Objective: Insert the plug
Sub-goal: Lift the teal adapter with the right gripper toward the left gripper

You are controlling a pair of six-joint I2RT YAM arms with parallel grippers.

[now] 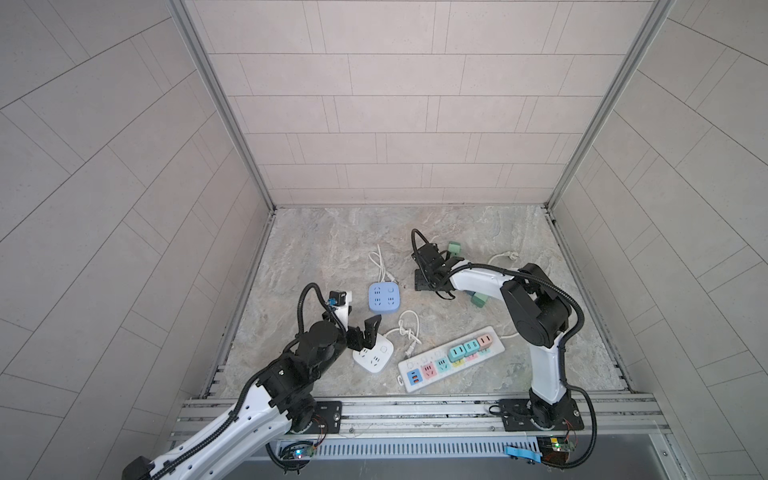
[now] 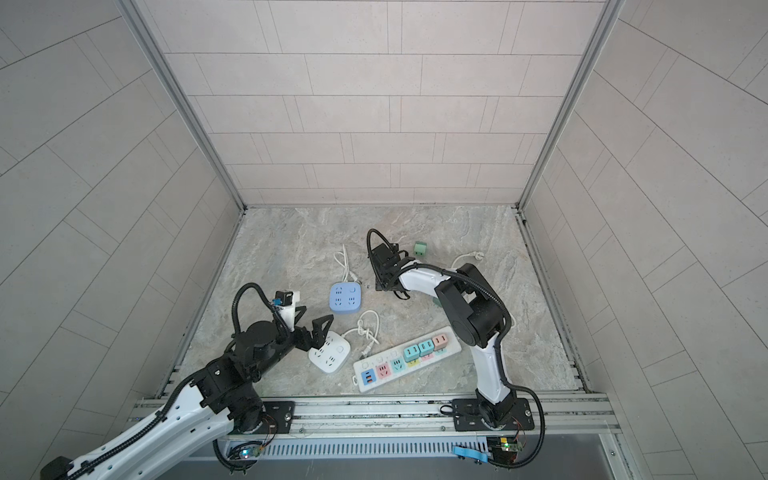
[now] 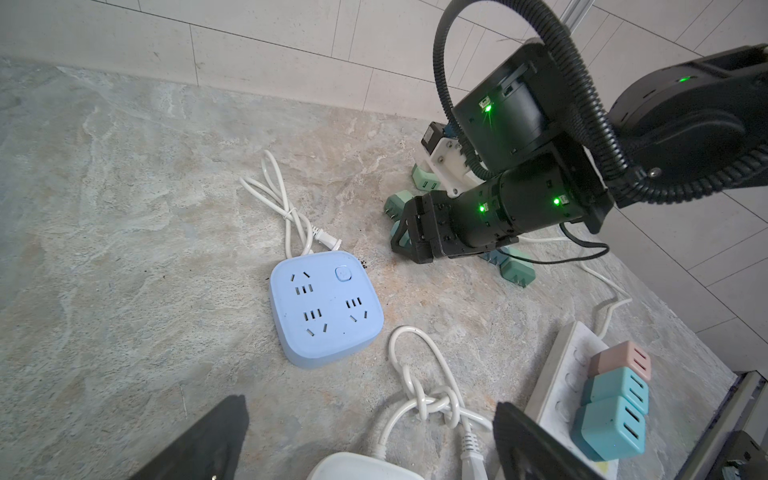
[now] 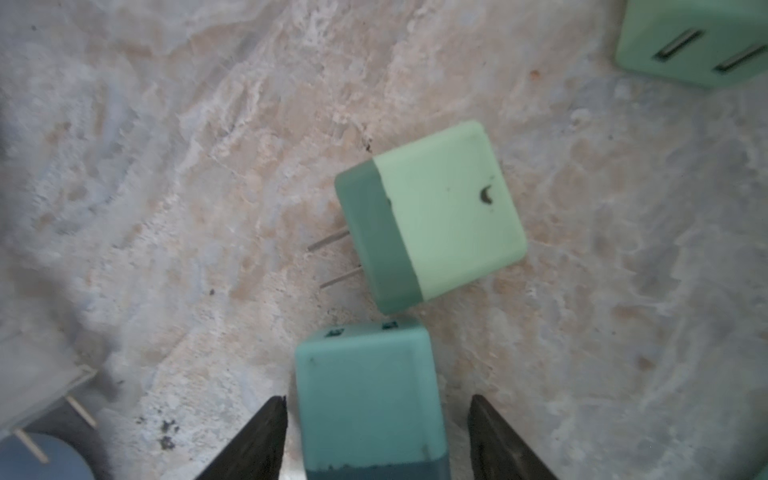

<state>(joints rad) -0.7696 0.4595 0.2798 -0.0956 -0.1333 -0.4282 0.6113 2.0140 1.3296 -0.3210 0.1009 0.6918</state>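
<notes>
Right gripper (image 4: 378, 398): we see its two black fingers (image 4: 257, 440) standing either side of a teal plug (image 4: 368, 395), which lies on the marble top (image 1: 324, 249). A thin gap shows on one flank of the plug and a wider one on the other. The jaws are partly apart, bracketing the plug without pinching it.

Just beyond the teal plug lies a pale green plug (image 4: 432, 212) on its side, its two prongs level with the table; the two bodies nearly touch at a corner. A third green plug (image 4: 698, 41) sits at the edge of the wrist view.

In both top views the right wrist covers the teal plug. The spot is toward the back of the table, to the right of the blue square socket (image 1: 384, 296).

Left gripper (image 3: 370, 407): jaws spread wide and holding nothing. It hangs over the white square socket (image 1: 374, 357) near the front edge.

The long strip (image 1: 415, 363) lies at the front of the table, well apart from the teal plug. It carries two teal adapters (image 1: 463, 349) and a pink one (image 1: 484, 341).
</notes>
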